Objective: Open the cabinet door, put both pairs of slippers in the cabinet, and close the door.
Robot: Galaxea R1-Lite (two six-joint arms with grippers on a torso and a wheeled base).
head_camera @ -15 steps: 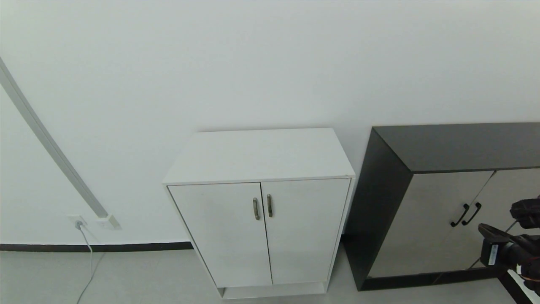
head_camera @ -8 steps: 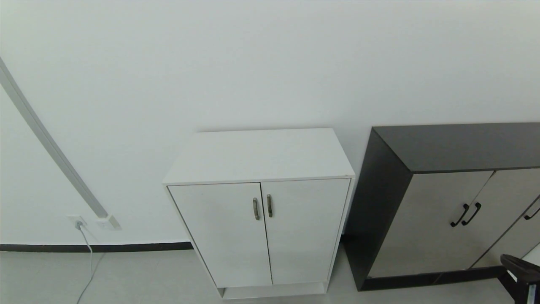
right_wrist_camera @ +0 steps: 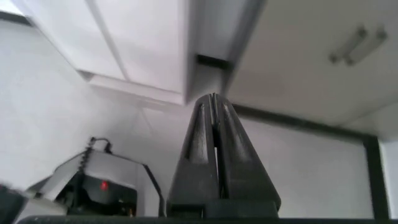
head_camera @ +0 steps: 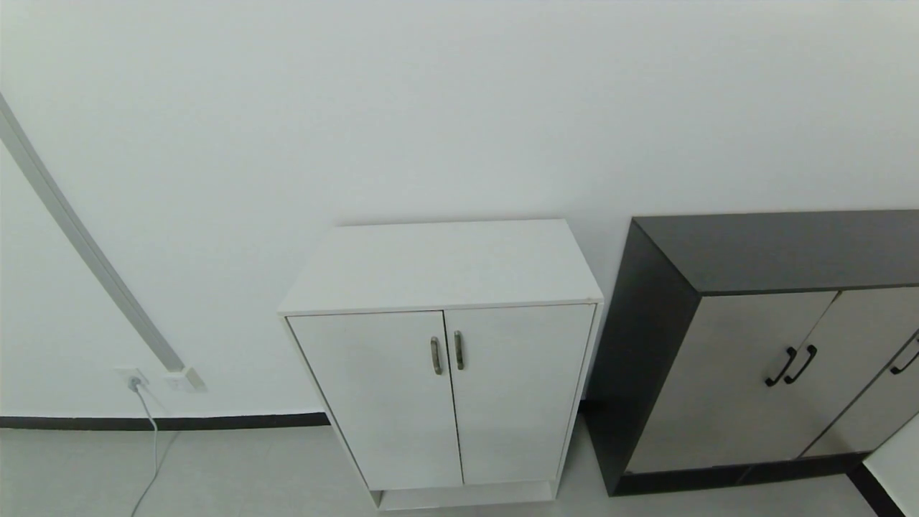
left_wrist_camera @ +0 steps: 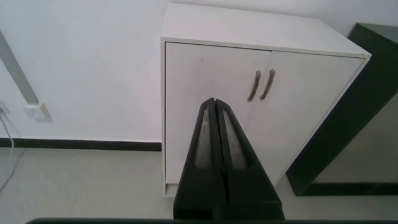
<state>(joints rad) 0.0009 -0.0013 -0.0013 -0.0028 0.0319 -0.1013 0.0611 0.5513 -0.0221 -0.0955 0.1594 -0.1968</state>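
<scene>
Bright, even light; soft shadows

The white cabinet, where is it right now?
In the head view the white cabinet stands in the middle against the wall, just left of the black cabinet.

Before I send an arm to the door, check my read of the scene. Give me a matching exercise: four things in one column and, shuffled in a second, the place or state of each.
Things
1. white cabinet
2. dark cabinet
3. wall socket
4. left gripper

Place or state
A. shut, holding nothing
B. farthest to the robot's left, with a cable plugged in
C. between the socket and the other cabinet
D. farthest to the robot's right

Pairs: 1-C, 2-D, 3-B, 4-A
</scene>
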